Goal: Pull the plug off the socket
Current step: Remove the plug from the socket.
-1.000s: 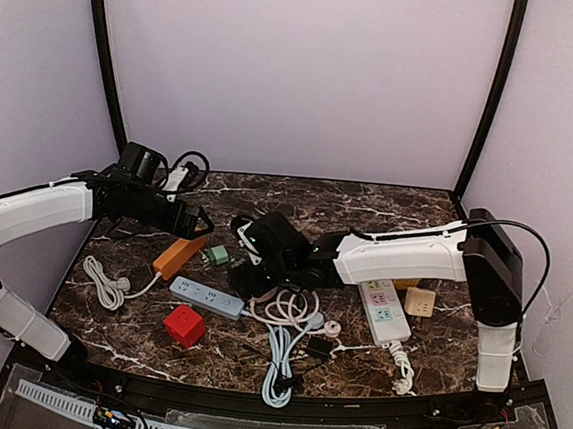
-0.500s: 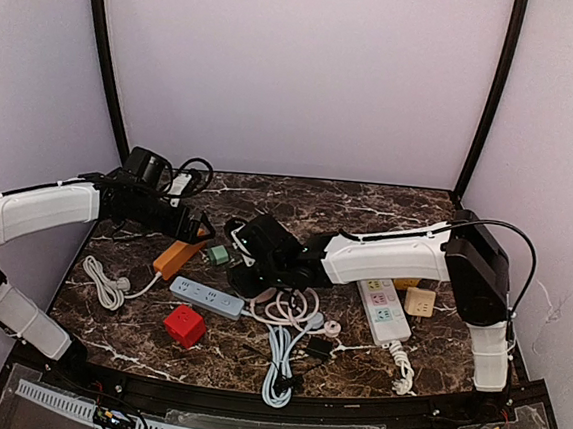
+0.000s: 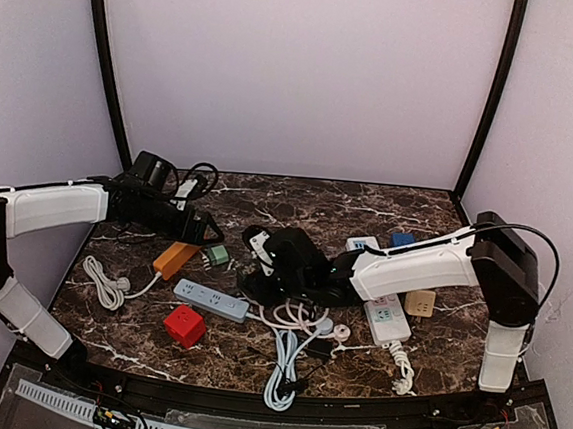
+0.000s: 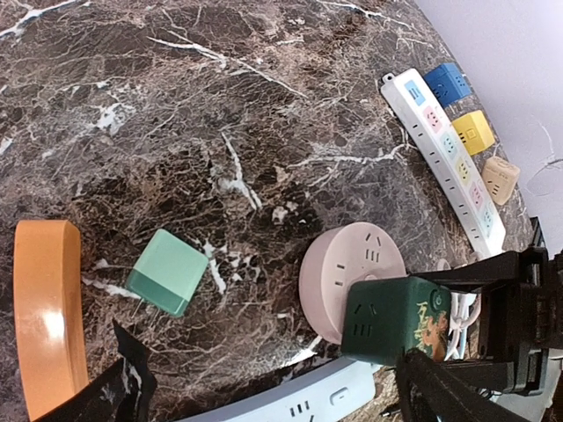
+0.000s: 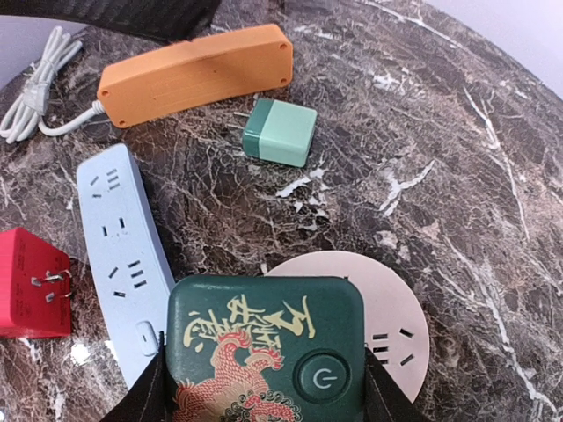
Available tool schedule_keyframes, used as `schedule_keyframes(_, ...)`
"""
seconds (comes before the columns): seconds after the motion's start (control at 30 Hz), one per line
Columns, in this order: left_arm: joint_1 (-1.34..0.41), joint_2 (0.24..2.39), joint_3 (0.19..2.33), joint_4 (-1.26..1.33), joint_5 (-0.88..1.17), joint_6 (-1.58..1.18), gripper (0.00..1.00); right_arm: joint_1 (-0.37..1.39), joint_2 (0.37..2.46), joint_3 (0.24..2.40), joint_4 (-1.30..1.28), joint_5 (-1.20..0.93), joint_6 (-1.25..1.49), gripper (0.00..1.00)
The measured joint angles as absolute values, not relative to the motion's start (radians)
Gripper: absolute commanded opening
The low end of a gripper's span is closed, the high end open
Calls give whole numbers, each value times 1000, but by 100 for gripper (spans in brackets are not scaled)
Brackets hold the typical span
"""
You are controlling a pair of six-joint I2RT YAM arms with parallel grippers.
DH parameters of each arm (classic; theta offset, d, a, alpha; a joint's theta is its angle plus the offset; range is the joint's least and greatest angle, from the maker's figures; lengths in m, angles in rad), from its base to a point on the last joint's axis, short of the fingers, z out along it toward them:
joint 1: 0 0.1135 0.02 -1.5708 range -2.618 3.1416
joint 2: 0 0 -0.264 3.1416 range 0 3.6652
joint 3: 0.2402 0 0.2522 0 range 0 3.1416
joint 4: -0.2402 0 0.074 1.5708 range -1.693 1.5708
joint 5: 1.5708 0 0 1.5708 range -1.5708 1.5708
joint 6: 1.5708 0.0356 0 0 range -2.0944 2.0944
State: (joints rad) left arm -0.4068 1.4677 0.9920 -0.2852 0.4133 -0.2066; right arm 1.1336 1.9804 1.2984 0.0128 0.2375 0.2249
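1. A dark green cube plug (image 5: pixel 264 352) with a gold and red dragon print and a round power button sits on a round pale pink socket (image 5: pixel 391 303), near the middle of the dark marble table (image 3: pixel 367 207).
2. The right gripper (image 5: pixel 265 378) is clenched on the plug, one black finger pressed against each of its opposite sides.
3. Whether the plug's pins are seated in the socket cannot be seen.
4. A light blue power strip (image 5: pixel 123 255) lies just beside the plug. A red cube adapter (image 5: pixel 31 286) lies beyond that strip.
5. A small mint green cube (image 5: pixel 280 132) sits near the socket, with an orange power strip (image 5: pixel 195 63) just past it.
6. The left gripper (image 4: pixel 264 369) hovers above the orange strip and the mint cube. Its fingers are spread wide and it grasps nothing.
7. On the far side of the socket lies a long white power strip (image 4: pixel 444 145) with coloured outlets.
8. Next to the white strip are a blue cube (image 4: pixel 449 83), a yellow cube (image 4: pixel 473 132) and a beige cube (image 4: pixel 500 178).
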Motion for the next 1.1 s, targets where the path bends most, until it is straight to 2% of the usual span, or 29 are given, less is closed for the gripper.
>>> schedule_keyframes(0.2, -409, 1493, 975, -208, 521, -307, 93, 1134, 1851, 1147, 182, 224, 161, 0)
schedule_keyframes(0.43, -427, 1523, 958, -93, 640, -474, 91, 1142, 1782, 1108, 276, 224, 101, 0)
schedule_keyframes(0.5, -431, 1523, 958, -68, 662, -508, 89, 1146, 1771, 1100, 293, 226, 89, 0)
schedule_keyframes(0.63, -442, 1526, 958, -35, 701, -566, 75, 1155, 1747, 1075, 320, 233, 76, 0)
schedule_keyframes(0.93, -493, 1583, 964, -15, 754, -622, 73, 1170, 1697, 1034, 351, 262, 52, 0)
schedule_keyframes(1.1, -509, 1603, 987, -15, 761, -636, 63, 1174, 1688, 1019, 352, 273, 43, 0)
